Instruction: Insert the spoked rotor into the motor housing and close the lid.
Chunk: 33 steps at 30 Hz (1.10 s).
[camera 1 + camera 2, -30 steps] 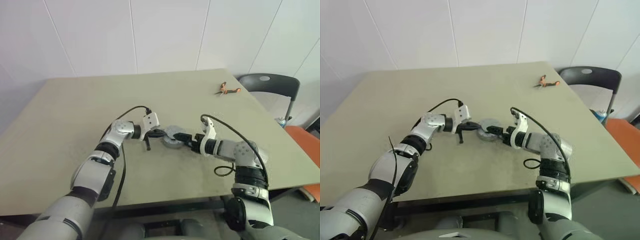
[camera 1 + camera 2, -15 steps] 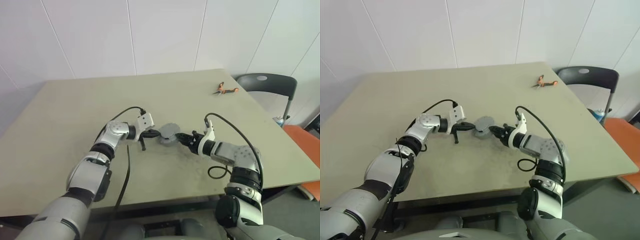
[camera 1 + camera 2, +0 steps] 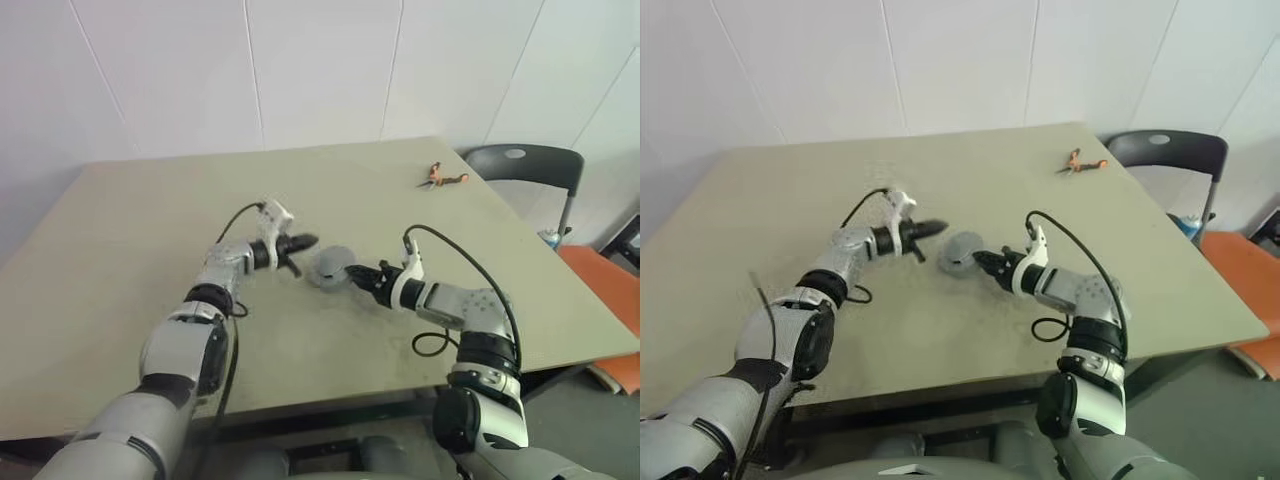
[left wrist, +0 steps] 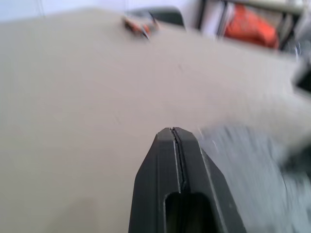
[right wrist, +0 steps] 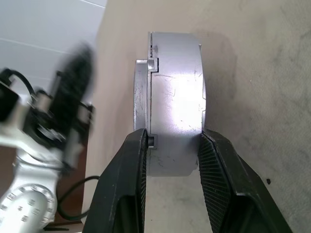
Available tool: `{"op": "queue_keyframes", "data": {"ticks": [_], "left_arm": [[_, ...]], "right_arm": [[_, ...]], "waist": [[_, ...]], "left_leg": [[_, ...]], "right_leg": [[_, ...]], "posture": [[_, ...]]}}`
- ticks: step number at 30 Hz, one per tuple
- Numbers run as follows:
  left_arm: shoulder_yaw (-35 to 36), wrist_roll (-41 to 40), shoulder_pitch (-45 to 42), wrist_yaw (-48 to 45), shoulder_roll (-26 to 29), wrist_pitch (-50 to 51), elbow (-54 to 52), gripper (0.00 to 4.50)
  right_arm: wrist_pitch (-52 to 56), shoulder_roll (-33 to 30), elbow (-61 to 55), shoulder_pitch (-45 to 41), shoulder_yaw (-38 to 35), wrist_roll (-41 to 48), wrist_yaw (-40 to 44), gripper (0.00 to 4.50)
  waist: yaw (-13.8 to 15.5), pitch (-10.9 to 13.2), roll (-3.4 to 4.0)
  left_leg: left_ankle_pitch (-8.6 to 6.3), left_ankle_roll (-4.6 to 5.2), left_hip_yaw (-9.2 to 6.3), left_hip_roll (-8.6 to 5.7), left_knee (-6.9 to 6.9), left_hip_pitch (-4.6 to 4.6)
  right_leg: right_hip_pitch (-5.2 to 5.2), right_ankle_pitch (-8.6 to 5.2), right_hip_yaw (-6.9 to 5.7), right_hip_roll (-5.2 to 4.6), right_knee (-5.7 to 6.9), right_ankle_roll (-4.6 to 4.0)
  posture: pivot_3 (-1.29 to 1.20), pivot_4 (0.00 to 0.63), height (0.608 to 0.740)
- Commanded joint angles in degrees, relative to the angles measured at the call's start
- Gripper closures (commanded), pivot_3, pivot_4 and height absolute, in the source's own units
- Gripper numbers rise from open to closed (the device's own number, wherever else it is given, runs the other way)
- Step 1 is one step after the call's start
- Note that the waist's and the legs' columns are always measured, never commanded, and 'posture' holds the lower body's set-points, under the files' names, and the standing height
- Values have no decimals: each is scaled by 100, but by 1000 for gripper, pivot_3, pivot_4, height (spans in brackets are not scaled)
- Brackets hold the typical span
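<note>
A pale olive-green table (image 3: 120, 260) stands against a white panelled wall (image 3: 300, 70), with a dark grey chair (image 3: 520, 165) at its far right corner. A small orange-handled tool (image 3: 440, 179) lies near that far right edge of the table, well apart from everything else.

Near the middle of the table both robot arms reach inward toward each other. The right gripper (image 5: 172, 145) is clamped on a round grey metal assembly, the motor housing (image 5: 177, 97) with the lid (image 5: 142, 102) fitted against one face. The two black fingers (image 5: 221, 170) press on the opposite flat faces, so the assembly is held roughly flat like a thick disc with one face up. In the head views the assembly is at the gripper's tips, just above or resting on the table; which of these cannot be told. The seam between lid and housing shows as a thin stepped line with a small notch. The spoked rotor cannot be made out.

The left gripper (image 3: 303, 241) is just beside the assembly on its left, apart from it, pointing toward it roughly level above the table. Its two black fingers (image 4: 160, 165) are pressed together with nothing between them.
</note>
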Motion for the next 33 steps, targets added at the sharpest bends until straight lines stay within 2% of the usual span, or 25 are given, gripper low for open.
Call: {"op": "queue_keyframes", "data": {"ticks": [1, 5, 10, 13, 17, 20, 24, 25, 28, 33], "left_arm": [[681, -779, -128, 222, 205, 633, -542, 4500], [863, -1187, 636, 278, 313, 1389, -1675, 4500], [1358, -2132, 2236, 995, 318, 2835, -4051, 4500], [1698, -2637, 3156, 1693, 93, 3380, -5277, 3907], [2144, -3422, 3676, 2559, -355, 3837, -6171, 2603], [2369, -4046, 3823, 3065, -781, 4113, -6527, 1566], [2376, -4425, 3789, 3444, -944, 4354, -6580, 204], [2368, -4536, 3764, 3567, -950, 4473, -6560, 21], [2447, -4849, 3613, 4105, -940, 4841, -6300, 21], [2699, -5643, 3367, 4415, -822, 5343, -5992, 21]], "right_arm": [[-123, 108, 158, -27, 131, 25, -94, 3335], [-518, 279, 185, -188, -50, 325, 5, 3335], [-1373, 594, 546, -545, -86, 526, 127, 3335], [-2024, 857, 1176, -866, -105, 524, 189, 3335], [-2693, 1055, 1937, -1277, 18, 513, 393, 3335], [-3073, 1149, 2504, -1650, 254, 413, 686, 3335], [-3237, 1086, 2888, -1821, 591, 317, 1006, 3335], [-3260, 1074, 2940, -1837, 627, 338, 1045, 3335], [-3289, 1047, 3013, -1854, 680, 410, 1159, 3335], [-3142, 1065, 2857, -1770, 782, 498, 1310, 3335]], "waist": [[-48, 0, 1], [-148, -1, 5], [-159, 4, 0], [-148, 4, -1], [-6, 3, -4], [17, 4, -5], [-2, 3, -5], [-4, 3, -5], [-3, 3, -5], [-7, 3, -5]], "left_leg": [[0, 0, 0, 0, -1, 0], [0, 0, 0, 0, -8, 4], [0, -3, 9, -2, -11, -40], [3, -8, 8, -2, -10, -89], [7, -19, 6, -19, -10, -126], [7, -19, 9, -30, -10, -130], [7, -19, 9, -29, -10, -125], [7, -19, 9, -26, -10, -123], [8, -21, 8, -21, -10, -119], [11, -26, 8, -21, -6, -118]], "right_leg": [[-1, -2, 7, 0, 1, 3], [-4, 8, 10, -1, 3, -13], [-72, 12, 49, -7, 21, -19], [-124, 19, 50, -9, 25, -30], [-144, 24, 52, -28, 9, -34], [-143, 25, 53, -36, 2, -32], [-140, 25, 53, -29, 2, -31], [-140, 25, 53, -24, 2, -31], [-139, 27, 52, -19, 6, -34], [-137, 29, 52, -16, 8, -37]], "posture": [[0, 0, 740], [0, 0, 740], [0, 0, 740], [0, 0, 740], [0, 0, 740], [0, 0, 740], [0, 0, 740], [0, 0, 740], [0, 0, 740], [0, 0, 740]]}}
